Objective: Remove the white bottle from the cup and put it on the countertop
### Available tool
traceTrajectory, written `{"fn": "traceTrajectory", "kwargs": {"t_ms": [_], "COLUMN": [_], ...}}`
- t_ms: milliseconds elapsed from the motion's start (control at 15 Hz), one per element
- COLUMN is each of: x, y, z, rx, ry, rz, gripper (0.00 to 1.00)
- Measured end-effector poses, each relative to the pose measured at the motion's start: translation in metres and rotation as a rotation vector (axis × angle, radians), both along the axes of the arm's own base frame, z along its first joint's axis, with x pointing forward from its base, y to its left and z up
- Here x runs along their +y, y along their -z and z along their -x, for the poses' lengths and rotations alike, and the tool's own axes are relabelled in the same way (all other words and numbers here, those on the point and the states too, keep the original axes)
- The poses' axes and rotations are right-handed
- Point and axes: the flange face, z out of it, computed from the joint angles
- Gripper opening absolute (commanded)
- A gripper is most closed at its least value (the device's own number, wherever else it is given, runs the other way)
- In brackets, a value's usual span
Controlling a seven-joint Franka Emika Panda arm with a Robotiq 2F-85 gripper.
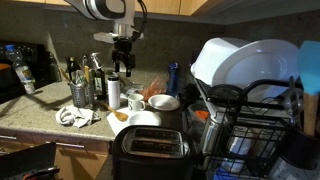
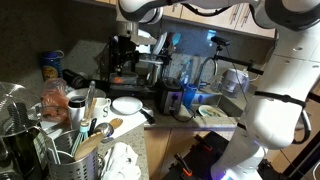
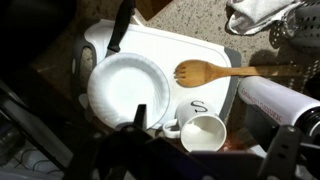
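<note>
The white bottle (image 1: pixel 114 92) stands upright on the countertop (image 1: pixel 30 118), beside the cup (image 1: pixel 136 101) and not in it. In the wrist view the cup (image 3: pixel 197 108) is a white mug marked "S", and it is empty. The bottle (image 3: pixel 278 100) shows just to the cup's right. My gripper (image 1: pixel 122 64) hangs above the bottle and cup. In the wrist view its dark fingers (image 3: pixel 210 126) are spread to either side of the cup. The gripper is open and empty.
A white plate (image 3: pixel 125 88) and a wooden spoon (image 3: pixel 215 70) lie on a white board (image 3: pixel 190 42). A white bowl (image 1: pixel 164 101), dark oil bottles (image 1: pixel 92 75), a black toaster (image 1: pixel 150 150) and a dish rack with plates (image 1: pixel 250 95) crowd the counter.
</note>
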Motion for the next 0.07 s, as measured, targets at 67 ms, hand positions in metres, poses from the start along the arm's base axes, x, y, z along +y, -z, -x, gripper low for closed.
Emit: {"fn": "traceTrajectory", "kwargs": {"t_ms": [67], "x": [-0.0051], "y": [0.0032], "z": [0.0011], "rx": [0.012], "ry": [0.010], "rz": [0.002], "gripper": [1.00]}}
